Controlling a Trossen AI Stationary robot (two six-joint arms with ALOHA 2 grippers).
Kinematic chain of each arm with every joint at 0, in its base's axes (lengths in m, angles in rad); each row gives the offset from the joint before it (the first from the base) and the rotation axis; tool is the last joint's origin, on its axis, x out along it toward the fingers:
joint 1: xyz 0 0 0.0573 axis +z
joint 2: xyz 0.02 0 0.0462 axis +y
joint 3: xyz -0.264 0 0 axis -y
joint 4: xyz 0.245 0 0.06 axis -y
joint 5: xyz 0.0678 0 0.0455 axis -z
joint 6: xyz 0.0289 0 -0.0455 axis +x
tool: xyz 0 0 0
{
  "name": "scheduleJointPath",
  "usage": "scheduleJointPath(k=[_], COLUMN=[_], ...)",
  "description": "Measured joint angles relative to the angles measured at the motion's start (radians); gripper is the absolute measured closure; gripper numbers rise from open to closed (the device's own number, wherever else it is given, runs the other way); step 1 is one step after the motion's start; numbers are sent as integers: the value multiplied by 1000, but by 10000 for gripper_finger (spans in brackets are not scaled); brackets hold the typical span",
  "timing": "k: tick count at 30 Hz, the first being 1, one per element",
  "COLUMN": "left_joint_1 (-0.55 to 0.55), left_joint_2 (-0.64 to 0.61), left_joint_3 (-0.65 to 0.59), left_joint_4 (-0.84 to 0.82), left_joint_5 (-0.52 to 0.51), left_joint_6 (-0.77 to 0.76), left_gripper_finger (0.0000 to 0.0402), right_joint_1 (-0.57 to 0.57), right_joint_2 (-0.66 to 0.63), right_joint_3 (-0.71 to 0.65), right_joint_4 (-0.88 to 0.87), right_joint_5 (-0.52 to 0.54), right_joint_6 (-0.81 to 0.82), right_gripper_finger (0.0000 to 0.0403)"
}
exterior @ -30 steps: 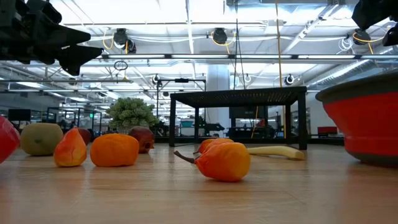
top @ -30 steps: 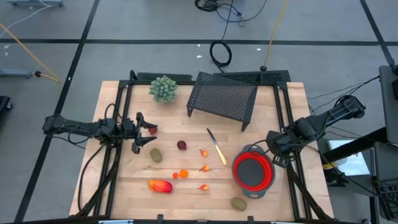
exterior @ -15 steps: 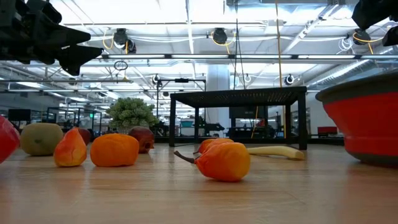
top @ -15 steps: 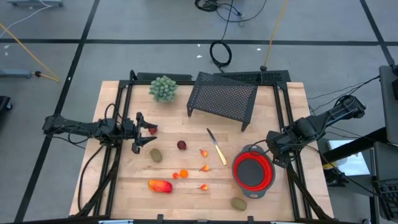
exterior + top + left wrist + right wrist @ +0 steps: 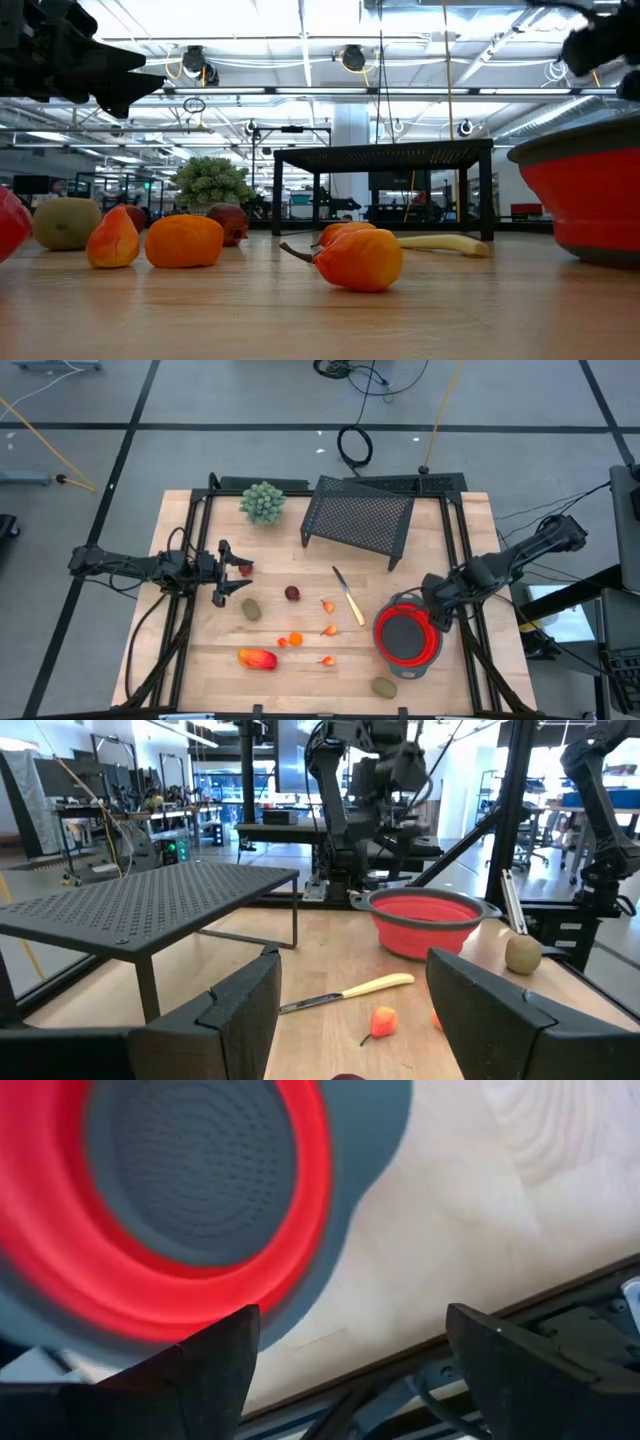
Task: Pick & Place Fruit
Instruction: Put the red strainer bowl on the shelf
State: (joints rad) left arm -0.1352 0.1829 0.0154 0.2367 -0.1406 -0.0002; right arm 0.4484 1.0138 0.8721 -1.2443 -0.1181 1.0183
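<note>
Nearest the front edge lie a brownish-green oval (image 5: 383, 686) at right and the red-orange oblong (image 5: 257, 658) at left. A little farther in, tiny orange bits (image 5: 291, 640) sit mid-table, with the red bowl (image 5: 407, 636) to their right. The right gripper (image 5: 436, 616), fingers spread wide, hangs over the bowl's right rim. Farther still come a second oval (image 5: 250, 609), the dark red ball (image 5: 292, 593) and the knife (image 5: 349, 596). The left gripper (image 5: 228, 573) hovers at far left, fingers parted and empty. The black mesh rack (image 5: 358, 516) stands at the back.
</note>
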Motion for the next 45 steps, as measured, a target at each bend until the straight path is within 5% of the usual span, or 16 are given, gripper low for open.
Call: scheduleJointPath(k=[19,39,45], left_joint_1=[0,0,0], left_joint_2=[0,0,0], left_joint_3=[0,0,0], left_joint_4=[0,0,51], left_joint_5=[0,0,0], left_joint_6=[-2,-4,-68], left_gripper_finger=[151,151,151], right_joint_1=[0,-1,-1], right_joint_2=[0,-2,-26], right_joint_3=[-240,-241,-233], right_joint_4=[324,337,378], right_joint_5=[-42,-9,-11], right_joint_6=[46,26,-30], right_gripper_finger=[100,386,393])
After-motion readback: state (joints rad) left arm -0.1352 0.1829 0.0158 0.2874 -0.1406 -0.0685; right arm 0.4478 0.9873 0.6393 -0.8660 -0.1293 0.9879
